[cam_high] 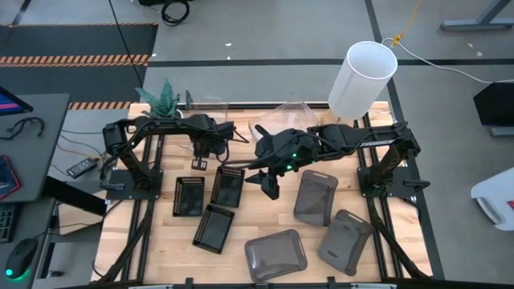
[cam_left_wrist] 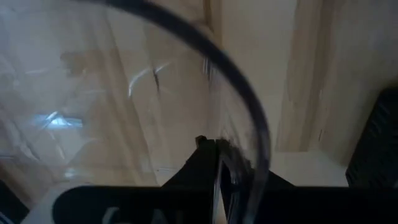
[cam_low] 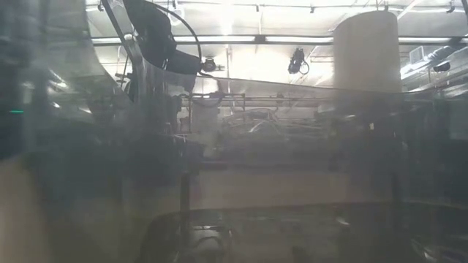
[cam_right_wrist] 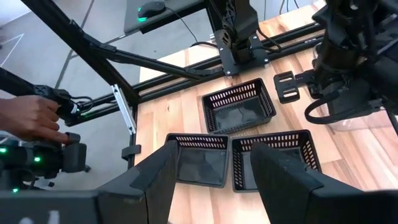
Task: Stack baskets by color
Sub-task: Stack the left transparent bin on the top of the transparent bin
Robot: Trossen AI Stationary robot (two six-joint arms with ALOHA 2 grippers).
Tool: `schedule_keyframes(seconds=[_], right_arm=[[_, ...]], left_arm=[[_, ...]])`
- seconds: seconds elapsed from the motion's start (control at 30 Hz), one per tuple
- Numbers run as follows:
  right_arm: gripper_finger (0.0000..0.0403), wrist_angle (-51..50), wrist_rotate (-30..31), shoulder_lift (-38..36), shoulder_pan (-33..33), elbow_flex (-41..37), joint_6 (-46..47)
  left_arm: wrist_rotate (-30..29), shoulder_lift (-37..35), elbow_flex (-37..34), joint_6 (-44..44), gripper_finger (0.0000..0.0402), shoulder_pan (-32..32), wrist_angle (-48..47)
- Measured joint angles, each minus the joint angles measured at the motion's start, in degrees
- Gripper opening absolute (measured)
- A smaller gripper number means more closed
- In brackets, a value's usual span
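Clear basket [cam_left_wrist: 124, 93] rim seemingly between fingers [cam_left_wrist: 208, 168]

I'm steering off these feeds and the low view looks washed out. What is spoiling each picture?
Low view: a smoky grey see-through basket right at the lens veils the room in haze, with ceiling lights glaring through. Left wrist view: the left gripper is shut on a clear basket rim, blurred by closeness. High view and right wrist view: evenly lit, black perforated baskets sharp.

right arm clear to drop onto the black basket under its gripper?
Probably yes. The right gripper hangs open beside the black basket, nothing lying over it. The left gripper is farther back, shut on a clear basket's rim, out of the way.
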Motion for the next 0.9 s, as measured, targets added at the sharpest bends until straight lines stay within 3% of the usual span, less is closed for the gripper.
schedule_keyframes(seconds=[0.2, 0.43, 0.67, 0.9], right_arm=[[0.0208, -1.5, 0.0, -2.6, 0.1, 0.0, 0.3], [0.0208, -5.8, -0.2, -7.4, -0.1, 0.0, 0.3], [0.0208, -6.8, 0.9, -10.9, -1.3, 0.0, -0.9], [0.0208, -10.4, 3.5, -12.1, -1.3, 0.1, -0.8]], left_arm=[[-3.3, -3.3, 0.1, -3.4, 0.0006, -1.6, -1.4], [-3.8, -9.3, 6.6, -6.6, 0.0006, -4.2, -6.8], [-4.9, -11.1, 15.6, 3.7, 0.0006, -7.5, -6.4], [-10.2, -10.7, 22.2, 15.8, 0.0005, -10.0, -2.2]])
